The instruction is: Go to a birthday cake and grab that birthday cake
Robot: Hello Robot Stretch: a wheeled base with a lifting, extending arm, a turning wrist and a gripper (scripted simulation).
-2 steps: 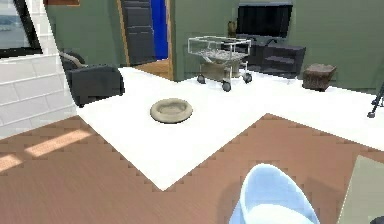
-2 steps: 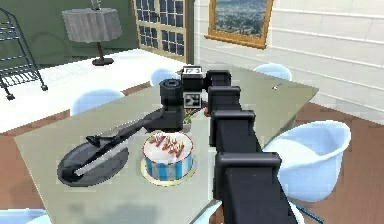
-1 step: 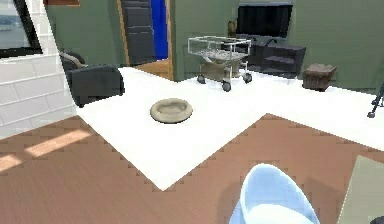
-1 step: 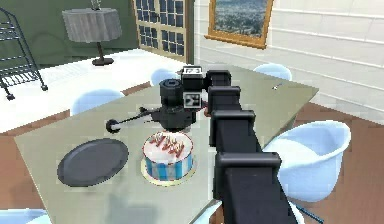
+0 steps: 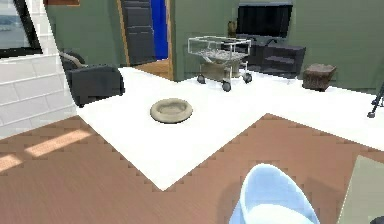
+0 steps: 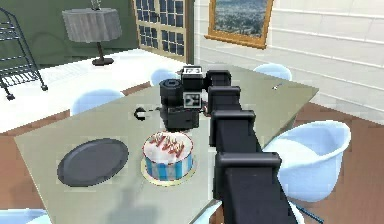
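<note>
A birthday cake (image 6: 168,157) with white icing, red decoration and a blue-striped side stands on a small plate on the grey-green dining table (image 6: 70,128) in the arm side view. The arm's dark bar rises from the bottom edge to the gripper (image 6: 140,115), whose thin fingers point left just above the cake in the picture. Only bare tabletop lies behind the fingers, so the gripper holds nothing. Whether the gripper is over or beyond the cake cannot be told. A dark round plate (image 6: 93,161) lies left of the cake.
Light blue chairs (image 6: 95,100) (image 6: 318,150) (image 5: 275,200) ring the table. In the forward view a white rug (image 5: 230,125) carries a beige round bed (image 5: 171,110), a metal cart (image 5: 220,58), a dark armchair (image 5: 95,80) and a TV stand (image 5: 275,55). A draped round table (image 6: 97,25) stands beyond in the arm side view.
</note>
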